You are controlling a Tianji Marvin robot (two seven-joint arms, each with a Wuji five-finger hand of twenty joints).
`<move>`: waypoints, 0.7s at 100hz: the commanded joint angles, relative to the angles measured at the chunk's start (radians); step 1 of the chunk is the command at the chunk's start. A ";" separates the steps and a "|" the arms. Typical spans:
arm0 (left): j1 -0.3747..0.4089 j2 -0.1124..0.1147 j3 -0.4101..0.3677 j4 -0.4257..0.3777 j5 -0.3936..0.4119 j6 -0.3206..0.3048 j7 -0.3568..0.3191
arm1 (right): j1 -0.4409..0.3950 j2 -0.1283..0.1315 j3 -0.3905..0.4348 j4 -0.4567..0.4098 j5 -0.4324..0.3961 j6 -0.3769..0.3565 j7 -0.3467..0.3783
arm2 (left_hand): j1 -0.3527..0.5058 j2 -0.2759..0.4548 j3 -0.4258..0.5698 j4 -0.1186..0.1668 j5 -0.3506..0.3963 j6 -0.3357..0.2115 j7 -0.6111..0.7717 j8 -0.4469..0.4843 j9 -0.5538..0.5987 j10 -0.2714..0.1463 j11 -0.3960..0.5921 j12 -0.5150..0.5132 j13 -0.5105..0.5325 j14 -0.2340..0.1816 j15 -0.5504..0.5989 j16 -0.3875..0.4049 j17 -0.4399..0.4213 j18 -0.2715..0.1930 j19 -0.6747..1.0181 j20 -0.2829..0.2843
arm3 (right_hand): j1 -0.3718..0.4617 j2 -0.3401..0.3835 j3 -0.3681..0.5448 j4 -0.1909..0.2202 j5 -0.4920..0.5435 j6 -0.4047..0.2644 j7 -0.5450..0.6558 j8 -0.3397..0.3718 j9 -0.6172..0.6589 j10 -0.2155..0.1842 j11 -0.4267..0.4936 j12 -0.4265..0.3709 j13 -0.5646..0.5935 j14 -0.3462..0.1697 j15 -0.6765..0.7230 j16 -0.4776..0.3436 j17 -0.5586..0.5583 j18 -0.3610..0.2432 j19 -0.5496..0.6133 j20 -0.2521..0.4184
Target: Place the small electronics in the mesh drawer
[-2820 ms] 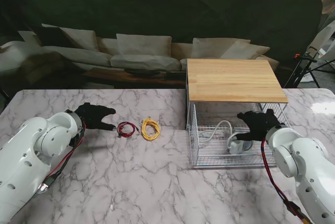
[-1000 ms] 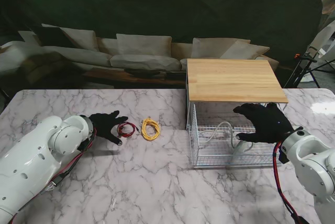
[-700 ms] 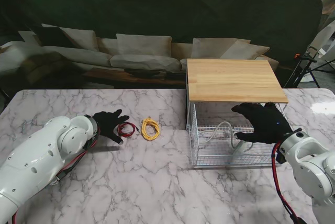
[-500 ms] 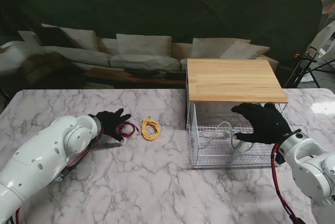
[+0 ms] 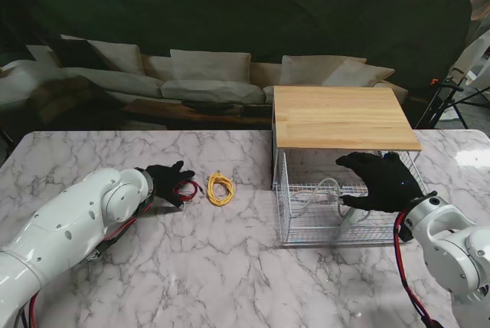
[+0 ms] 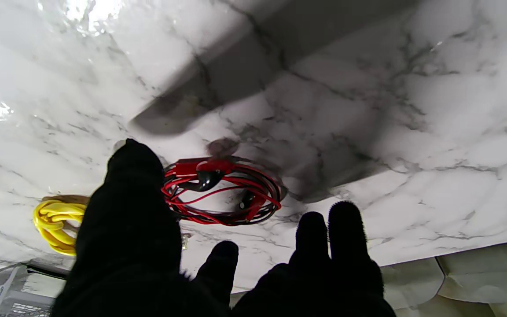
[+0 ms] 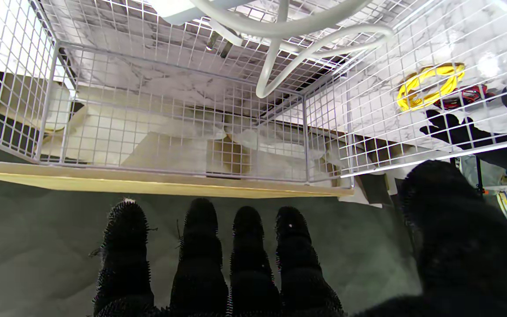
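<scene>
A red cable coil (image 5: 189,188) (image 6: 222,193) lies on the marble table, with a yellow cable coil (image 5: 220,188) (image 6: 55,222) just to its right. My left hand (image 5: 168,181) (image 6: 183,264) hovers over the red coil's left side, fingers spread, open and holding nothing. The white mesh drawer (image 5: 285,213) (image 7: 183,110) stands pulled out under a wooden top (image 5: 341,116). A white charger with its cable (image 5: 325,188) (image 7: 288,39) lies inside. My right hand (image 5: 383,180) (image 7: 258,264) is above the drawer's right part, open with fingers straight.
A beige sofa (image 5: 207,75) runs behind the table's far edge. Marble tabletop (image 5: 191,267) stretches between me and the cables. A light stand (image 5: 452,98) is at the far right.
My left hand has moved right toward the red coil and now reaches it. My right hand has lifted off the white charger and risen above the drawer, leaving the charger inside.
</scene>
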 commanded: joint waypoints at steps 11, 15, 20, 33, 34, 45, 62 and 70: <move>0.017 -0.001 -0.016 -0.003 0.031 -0.018 0.012 | 0.001 -0.003 -0.008 0.008 0.000 0.007 -0.010 | 0.031 -0.016 0.016 0.029 -0.047 -0.066 0.150 0.282 -0.033 -0.009 -0.007 0.010 0.023 -0.005 0.042 0.038 0.002 -0.033 0.047 0.029 | -0.036 0.027 -0.014 -0.021 0.012 -0.029 0.013 -0.017 0.005 0.014 -0.010 0.003 0.009 0.011 -0.010 -0.026 -0.009 0.018 -0.007 -0.002; 0.024 0.000 -0.025 -0.007 0.039 -0.019 0.016 | 0.001 -0.004 -0.008 0.008 0.001 0.008 -0.010 | 0.033 -0.018 0.017 0.031 -0.049 -0.073 0.169 0.324 -0.033 -0.013 -0.009 0.009 0.023 -0.006 0.051 0.050 0.002 -0.033 0.058 0.035 | -0.036 0.028 -0.015 -0.021 0.012 -0.029 0.013 -0.018 0.004 0.014 -0.011 0.003 0.009 0.010 -0.010 -0.026 -0.009 0.019 -0.007 -0.002; 0.030 0.003 -0.033 -0.014 0.052 -0.024 0.012 | 0.001 -0.004 -0.010 0.010 0.001 0.008 -0.015 | 0.043 -0.020 0.021 0.035 -0.052 -0.086 0.195 0.372 -0.032 -0.013 -0.003 0.025 0.026 -0.004 0.064 0.068 0.001 -0.031 0.069 0.047 | -0.037 0.029 -0.015 -0.021 0.012 -0.030 0.014 -0.018 0.005 0.014 -0.010 0.004 0.009 0.011 -0.011 -0.026 -0.008 0.019 -0.006 -0.002; 0.034 0.009 -0.041 -0.018 0.079 -0.033 0.003 | 0.001 -0.004 -0.012 0.011 0.000 0.011 -0.020 | 0.060 -0.018 0.026 0.046 -0.048 -0.097 0.165 0.383 -0.021 -0.011 0.017 0.115 0.048 -0.019 0.159 0.207 0.024 -0.045 0.155 0.142 | -0.041 0.034 -0.017 -0.021 0.012 -0.030 0.015 -0.019 0.004 0.013 -0.011 0.003 0.009 0.010 -0.011 -0.026 -0.013 0.021 -0.009 -0.004; 0.034 0.009 -0.041 -0.017 0.081 -0.035 0.003 | 0.000 -0.004 -0.012 0.011 0.000 0.011 -0.020 | 0.061 -0.018 0.026 0.046 -0.047 -0.097 0.161 0.380 -0.019 -0.013 0.020 0.124 0.051 -0.021 0.166 0.218 0.028 -0.046 0.160 0.150 | -0.041 0.035 -0.017 -0.021 0.012 -0.030 0.015 -0.019 0.003 0.013 -0.011 0.003 0.008 0.010 -0.011 -0.026 -0.014 0.021 -0.010 -0.004; 0.030 0.011 -0.038 -0.008 0.088 -0.043 0.007 | -0.001 -0.005 -0.013 0.012 0.000 0.016 -0.022 | 0.080 -0.011 0.031 0.054 -0.024 -0.120 0.193 0.377 -0.010 -0.015 0.047 0.259 0.054 -0.031 0.228 0.371 0.048 -0.050 0.216 0.254 | -0.041 0.039 -0.018 -0.022 0.011 -0.032 0.015 -0.020 0.002 0.013 -0.012 0.003 0.007 0.010 -0.011 -0.026 -0.016 0.023 -0.012 -0.006; 0.026 0.012 -0.028 -0.002 0.096 -0.045 0.013 | -0.001 -0.006 -0.015 0.014 0.003 0.018 -0.033 | 0.145 0.010 0.040 0.055 0.014 -0.149 0.258 0.369 -0.008 -0.010 0.061 0.332 0.048 -0.032 0.279 0.477 0.085 -0.069 0.327 0.351 | -0.042 0.049 -0.022 -0.022 0.012 -0.034 0.017 -0.021 0.002 0.016 -0.012 0.003 0.009 0.008 -0.011 -0.026 -0.017 0.023 -0.014 -0.007; 0.022 0.012 -0.016 0.003 0.096 -0.042 0.018 | 0.000 -0.007 -0.017 0.017 0.004 0.019 -0.036 | 0.167 0.018 0.033 0.049 0.038 -0.163 0.319 0.383 -0.007 -0.008 0.062 0.348 0.040 -0.034 0.301 0.514 0.101 -0.085 0.380 0.386 | -0.041 0.052 -0.024 -0.023 0.012 -0.034 0.018 -0.021 0.002 0.012 -0.011 0.003 0.008 0.008 -0.011 -0.026 -0.017 0.024 -0.014 -0.008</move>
